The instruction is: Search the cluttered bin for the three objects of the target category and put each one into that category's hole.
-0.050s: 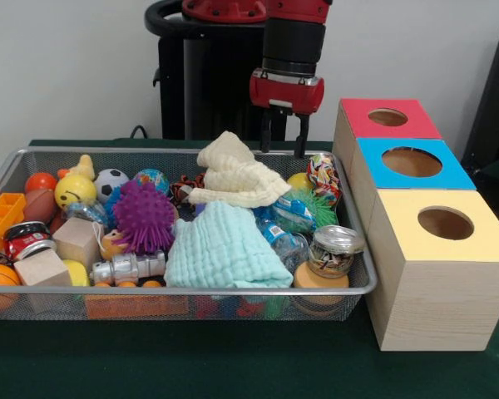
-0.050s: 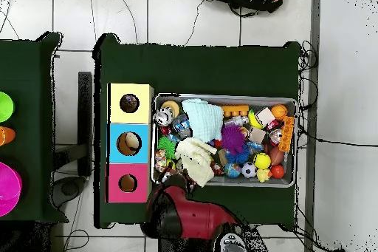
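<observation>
The bin is a wire basket on the dark green table, and it is packed full of toys. A light blue cloth lies near the middle, and a cream cloth sits at about 12 o'clock from it. At 9 o'clock from the blue cloth is a spiky purple ball. A yellow smiley ball and a small soccer ball sit farther out that way. A little glass jar stands at 3 o'clock from the blue cloth.

Three boxes with round holes stand just beside the bin at 3 o'clock: a red box, a blue box and a yellow box.

The gripper hangs above the bin's back edge, at 2 o'clock from the cream cloth. Its two fingers are spread apart and hold nothing.
</observation>
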Robot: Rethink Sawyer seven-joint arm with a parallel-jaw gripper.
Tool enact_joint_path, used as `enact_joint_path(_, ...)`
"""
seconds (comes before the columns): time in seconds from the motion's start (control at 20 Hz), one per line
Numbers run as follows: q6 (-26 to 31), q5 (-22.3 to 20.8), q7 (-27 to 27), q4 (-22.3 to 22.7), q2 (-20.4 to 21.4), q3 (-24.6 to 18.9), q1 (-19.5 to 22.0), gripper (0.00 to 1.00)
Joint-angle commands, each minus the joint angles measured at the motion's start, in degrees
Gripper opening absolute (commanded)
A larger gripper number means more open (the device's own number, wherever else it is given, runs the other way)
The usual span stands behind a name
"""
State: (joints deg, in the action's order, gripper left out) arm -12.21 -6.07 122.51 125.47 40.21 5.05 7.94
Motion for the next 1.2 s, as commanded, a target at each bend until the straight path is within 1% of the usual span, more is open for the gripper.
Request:
enact_joint_path(0.05,7.4,7.5,11.0,-4.1,3.4,-5.1,-2.2,1.0)
enact_joint_path(0.2,7.6,9.9,10.8,-4.9,3.1,-4.2,-3.9,1.0)
enact_joint_path(0.45,4.7,11.6,10.7,-4.7,1.6,-4.3,-4.5,1.0)
enact_joint_path(0.6,3.4,11.9,10.5,-4.5,0.9,-4.5,-4.5,1.0)
enact_joint_path(0.85,1.6,11.2,10.1,-4.1,-0.2,-5.1,-3.6,1.0)
enact_joint_path(1.05,1.2,10.9,10.1,-4.1,-0.6,-5.4,-3.4,1.0)
enact_joint_path(1.2,0.2,11.5,10.4,-4.5,-1.6,-4.8,-4.4,1.0)
